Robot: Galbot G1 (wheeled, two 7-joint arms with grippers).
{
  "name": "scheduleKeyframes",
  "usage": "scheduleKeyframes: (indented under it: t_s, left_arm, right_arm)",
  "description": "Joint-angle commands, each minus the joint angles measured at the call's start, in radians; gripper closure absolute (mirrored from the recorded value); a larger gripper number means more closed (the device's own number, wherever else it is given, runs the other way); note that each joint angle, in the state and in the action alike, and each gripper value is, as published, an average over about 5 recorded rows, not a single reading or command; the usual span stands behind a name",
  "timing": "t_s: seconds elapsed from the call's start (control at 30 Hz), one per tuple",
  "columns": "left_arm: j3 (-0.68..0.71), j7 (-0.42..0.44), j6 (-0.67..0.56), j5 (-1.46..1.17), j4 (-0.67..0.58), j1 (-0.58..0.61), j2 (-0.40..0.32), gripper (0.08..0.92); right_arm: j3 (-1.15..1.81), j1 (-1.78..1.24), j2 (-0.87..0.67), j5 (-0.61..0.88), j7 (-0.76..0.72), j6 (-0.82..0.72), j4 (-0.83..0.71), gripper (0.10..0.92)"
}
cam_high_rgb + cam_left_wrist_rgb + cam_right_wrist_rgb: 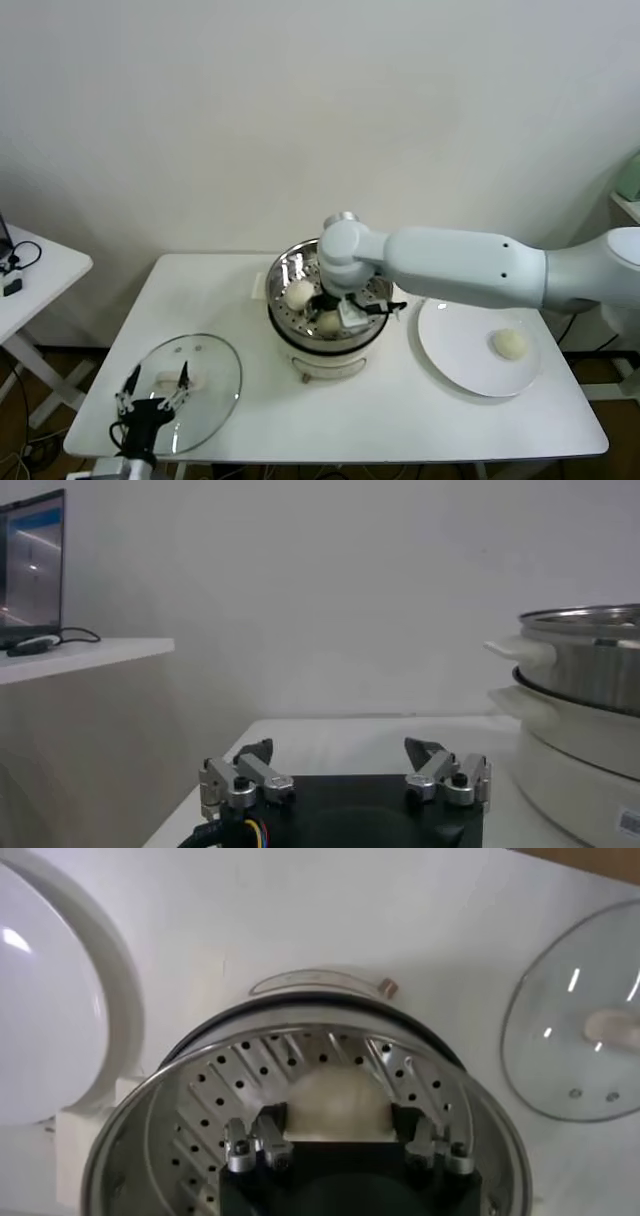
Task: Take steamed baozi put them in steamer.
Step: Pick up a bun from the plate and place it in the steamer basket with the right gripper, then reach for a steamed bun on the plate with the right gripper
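Observation:
The steel steamer (283,268) stands on its white pot base at the table's middle. My right gripper (347,312) reaches down into it, shut on a cream-white baozi (328,322). The right wrist view shows that baozi (338,1100) between the fingers (270,1125) of the right gripper (338,1122), just above the steamer's perforated floor (215,1083). Another baozi (298,293) lies in the steamer beside it. A third baozi (510,344) rests on the white plate (450,345). My left gripper (156,384) waits open near the table's front left corner, over the glass lid.
A round glass lid (205,395) lies flat at the front left, also seen as the lid (580,1038) in the right wrist view. The left wrist view shows the open left gripper (345,755) and the steamer (590,660). A small white side table (35,270) stands off to the left.

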Motion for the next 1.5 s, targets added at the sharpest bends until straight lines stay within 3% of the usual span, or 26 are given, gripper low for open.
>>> scheduleKeyframes:
  t_s: [0.03, 0.77, 0.97, 1.1, 1.5]
  left_arm:
    - [0.002, 0.0, 0.0, 0.0, 0.004, 0.001, -0.002, 0.177]
    - [0.003, -0.001, -0.001, 0.003, 0.014, -0.003, -0.001, 0.177]
    - [0.003, -0.001, -0.001, 0.003, 0.014, -0.005, -0.001, 0.177]
    - [0.003, -0.001, -0.001, 0.003, 0.015, -0.005, -0.001, 0.177]
    - [0.009, -0.004, -0.003, 0.002, 0.021, -0.01, 0.0, 0.177]
  right_arm:
    - [-0.001, -0.034, 0.014, -0.02, 0.0, 0.021, -0.009, 0.338]
    - [0.001, -0.036, -0.031, -0.028, 0.005, 0.037, 0.005, 0.327]
    - [0.012, -0.036, -0.03, -0.028, 0.006, 0.048, 0.0, 0.223]
    - [0.03, -0.03, -0.031, -0.022, -0.001, 0.063, -0.004, 0.204]
    - [0.067, 0.143, -0.135, 0.132, -0.032, 0.066, 0.02, 0.203]
